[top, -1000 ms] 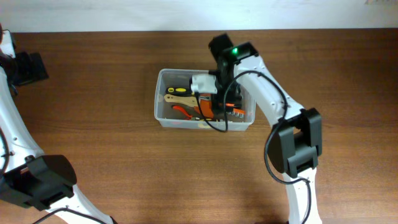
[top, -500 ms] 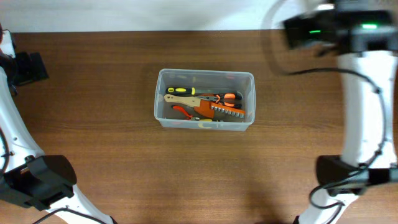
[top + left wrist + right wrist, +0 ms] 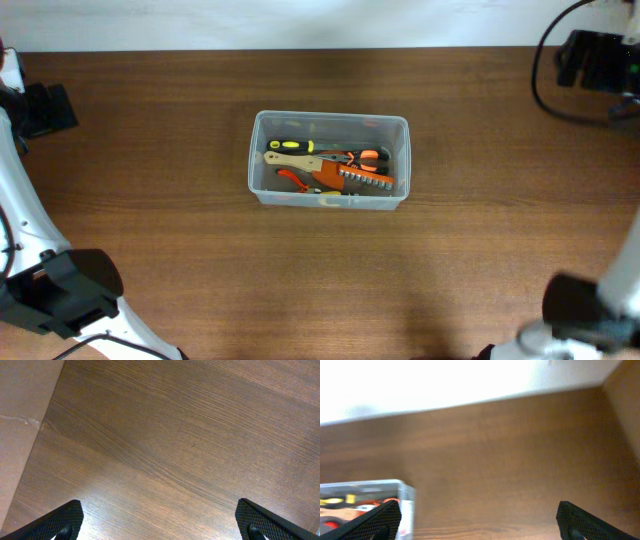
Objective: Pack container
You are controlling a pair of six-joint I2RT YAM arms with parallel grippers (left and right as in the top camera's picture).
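The clear plastic container [image 3: 256, 160] stands at the table's middle. Inside it lie a yellow-and-black screwdriver [image 3: 288, 145], a wooden-handled tool [image 3: 293, 160], orange pliers [image 3: 366, 156] and an orange toothed tool [image 3: 365, 180]. My right gripper [image 3: 592, 60] is at the far right back corner, well away from the container. In the right wrist view it [image 3: 479, 510] is open and empty, and the container's corner [image 3: 408, 496] shows at the lower left. My left gripper [image 3: 45, 108] is at the far left; in the left wrist view it [image 3: 159, 510] is open over bare wood.
The brown wooden table [image 3: 180, 270] ends at a white wall along the back. The table's left edge [image 3: 37, 435] shows in the left wrist view. The arm bases stand at the front left [image 3: 65, 290] and front right [image 3: 585, 310].
My right gripper has lifted out of the container and swung away to the far right back corner. The tools stay in the container. The left arm has not moved.
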